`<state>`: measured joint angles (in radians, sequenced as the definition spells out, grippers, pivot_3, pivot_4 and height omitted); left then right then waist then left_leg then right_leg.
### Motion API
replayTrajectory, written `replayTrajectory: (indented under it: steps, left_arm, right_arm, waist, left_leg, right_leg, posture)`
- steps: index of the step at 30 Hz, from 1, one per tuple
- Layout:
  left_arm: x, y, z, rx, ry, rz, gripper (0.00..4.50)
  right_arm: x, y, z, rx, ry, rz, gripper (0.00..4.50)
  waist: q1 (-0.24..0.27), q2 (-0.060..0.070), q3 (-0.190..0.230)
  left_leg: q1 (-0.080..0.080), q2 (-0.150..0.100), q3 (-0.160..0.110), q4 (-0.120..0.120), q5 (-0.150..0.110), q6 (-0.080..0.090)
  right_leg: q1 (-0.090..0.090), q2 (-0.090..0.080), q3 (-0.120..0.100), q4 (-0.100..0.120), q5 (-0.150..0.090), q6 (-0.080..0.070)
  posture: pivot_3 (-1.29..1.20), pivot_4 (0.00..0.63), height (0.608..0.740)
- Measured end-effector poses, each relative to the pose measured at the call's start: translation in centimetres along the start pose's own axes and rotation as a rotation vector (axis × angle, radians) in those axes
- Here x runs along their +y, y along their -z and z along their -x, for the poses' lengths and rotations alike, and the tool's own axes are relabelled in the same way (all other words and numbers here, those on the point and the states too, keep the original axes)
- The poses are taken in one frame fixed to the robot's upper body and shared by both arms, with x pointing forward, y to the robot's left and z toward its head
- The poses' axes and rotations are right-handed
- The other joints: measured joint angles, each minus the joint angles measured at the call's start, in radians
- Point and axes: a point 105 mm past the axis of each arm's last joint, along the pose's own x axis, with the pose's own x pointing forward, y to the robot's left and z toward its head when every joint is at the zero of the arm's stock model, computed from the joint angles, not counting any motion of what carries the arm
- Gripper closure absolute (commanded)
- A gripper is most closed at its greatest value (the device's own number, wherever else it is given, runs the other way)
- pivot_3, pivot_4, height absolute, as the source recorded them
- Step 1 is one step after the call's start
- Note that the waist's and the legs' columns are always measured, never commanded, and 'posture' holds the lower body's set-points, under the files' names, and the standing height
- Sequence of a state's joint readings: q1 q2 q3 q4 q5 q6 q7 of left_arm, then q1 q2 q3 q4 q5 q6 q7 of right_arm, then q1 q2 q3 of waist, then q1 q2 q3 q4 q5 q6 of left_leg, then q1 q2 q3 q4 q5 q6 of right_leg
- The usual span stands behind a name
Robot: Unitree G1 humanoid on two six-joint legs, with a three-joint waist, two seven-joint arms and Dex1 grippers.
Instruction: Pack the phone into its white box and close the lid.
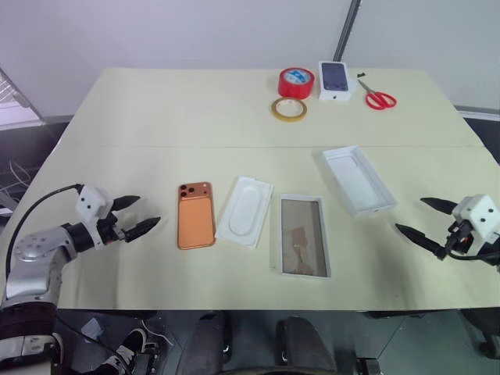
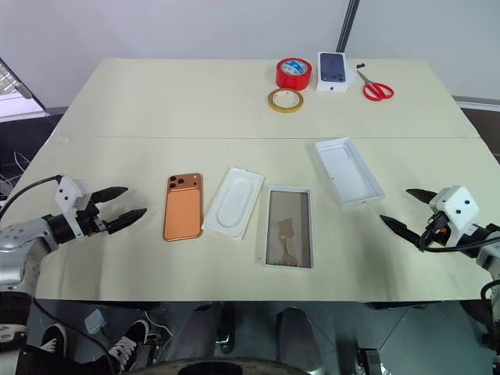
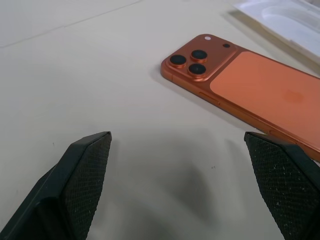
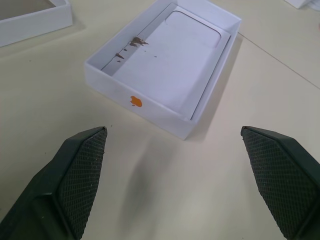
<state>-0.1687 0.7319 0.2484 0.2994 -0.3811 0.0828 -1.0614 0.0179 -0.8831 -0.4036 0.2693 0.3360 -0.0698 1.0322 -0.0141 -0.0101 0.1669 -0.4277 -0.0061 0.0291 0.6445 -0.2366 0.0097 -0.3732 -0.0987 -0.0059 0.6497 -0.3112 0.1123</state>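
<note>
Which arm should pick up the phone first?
Left. Its open pincer sits just beside the phone, while the right pincer is across the table near the lid.

you won't find any readable words or numbers here. the only signs are a small orange logo mark on the lid's (image 4: 165,75) outer end wall and a faint one on the phone's back; the red tape roll's (image 1: 296,81) label is too small to read.

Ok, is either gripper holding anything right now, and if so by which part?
Nothing is held. The left gripper is open beside the phone, and the right gripper is open near the lid; neither touches anything.
</note>
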Motion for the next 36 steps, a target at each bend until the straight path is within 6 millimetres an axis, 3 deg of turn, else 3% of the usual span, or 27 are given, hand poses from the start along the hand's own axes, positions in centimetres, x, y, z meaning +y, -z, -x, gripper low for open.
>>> replayTrajectory:
  steps: [12,21,28,36]
  left_arm:
    - [-0.1,-0.2,-0.3,0.003,0.007,0.0,0.03]
    - [-0.6,-4.8,-3.7,-0.058,-0.02,0.016,0.03]
    - [-5.5,-6.5,-10.0,0.058,0.212,0.347,0.03]
    - [-8.4,-6.2,-11.4,0.224,0.283,0.576,0.03]
  right_arm:
    - [0.1,-0.5,-0.5,-0.013,-0.007,0.012,0.01]
    - [1.3,-4.1,-2.6,-0.096,-0.079,0.076,0.01]
    - [6.5,-9.7,-7.8,-0.29,-0.272,0.136,0.01]
    - [7.5,-9.7,-8.8,-0.286,-0.285,0.135,0.01]
  waist:
    - [0.001,0.0,0.0]
    - [0.002,0.0,0.0]
    - [0.008,-0.001,0.001]
    - [0.004,-0.002,0.001]
  left_leg:
    - [0.0,0.0,0.0,0.0,0.0,0.0]
    - [0.0,0.0,0.0,0.001,0.0,0.0]
    - [-0.001,-0.001,0.0,0.004,0.001,0.001]
    - [-0.001,-0.002,0.0,0.005,0.001,0.001]
  right_leg:
    - [0.0,0.0,0.0,0.0,0.0,0.0]
    - [0.001,0.001,0.0,0.0,0.0,0.001]
    - [0.001,0.003,-0.001,0.003,0.0,0.002]
    - [0.001,0.004,-0.001,0.005,0.0,0.002]
  posture:
    - [0.0,0.15,0.728]
    - [0.0,0.15,0.728]
    - [0.0,0.15,0.728]
    - [0.0,0.15,0.728]
